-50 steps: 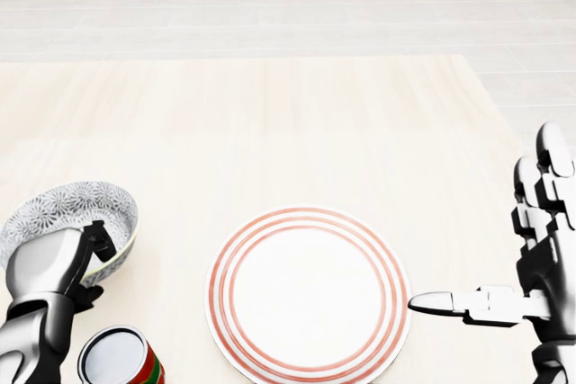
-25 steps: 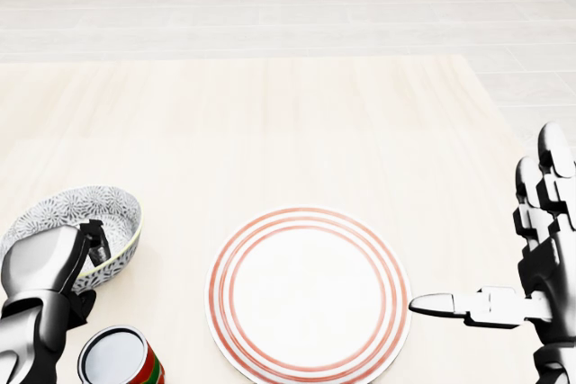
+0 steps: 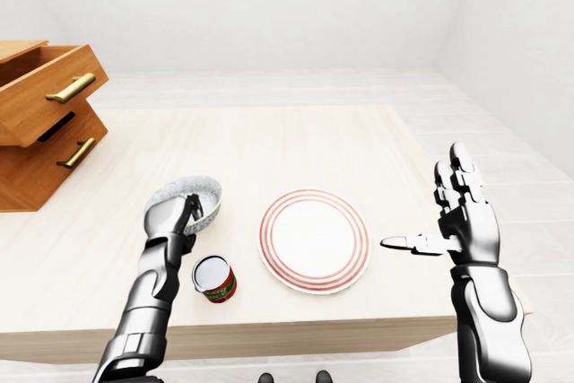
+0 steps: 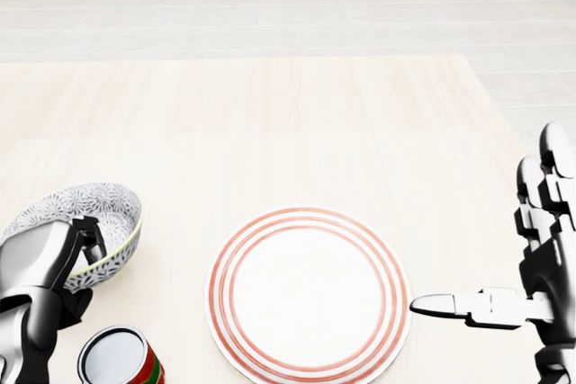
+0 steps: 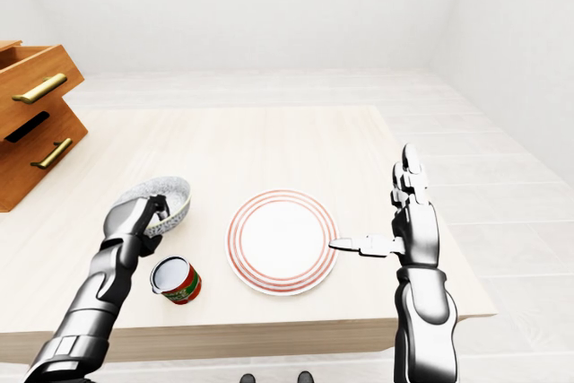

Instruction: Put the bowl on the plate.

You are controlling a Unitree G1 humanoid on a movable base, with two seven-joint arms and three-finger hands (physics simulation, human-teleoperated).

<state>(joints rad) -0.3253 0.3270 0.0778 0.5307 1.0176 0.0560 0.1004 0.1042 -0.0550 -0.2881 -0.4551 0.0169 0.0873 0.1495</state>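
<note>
A pale wooden tabletop (image 4: 297, 123) fills the head view. Nearest, at lower left, stands a can (image 4: 117, 361). Just above it the left hand (image 4: 40, 263) grips the rim of the tilted bowl (image 4: 103, 209). This hand is slightly farther left than half a second ago, and the bowl is still left of the plate (image 4: 309, 290), apart from it. The right hand (image 4: 543, 276) stays spread open, holding nothing, thumb toward the plate. Wooden drawers (image 3: 45, 123) sit far left.

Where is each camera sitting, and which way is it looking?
Head view: on the robot's head, looking steeply down at the plate and bowl; left hand and right hand poke in.
Left-eye view: on the head, looking ahead over the whole table, the drawers, both hands too.
Right-eye view: the same, from slightly rightward.
The two eye views share nearly everything, the can included.
</note>
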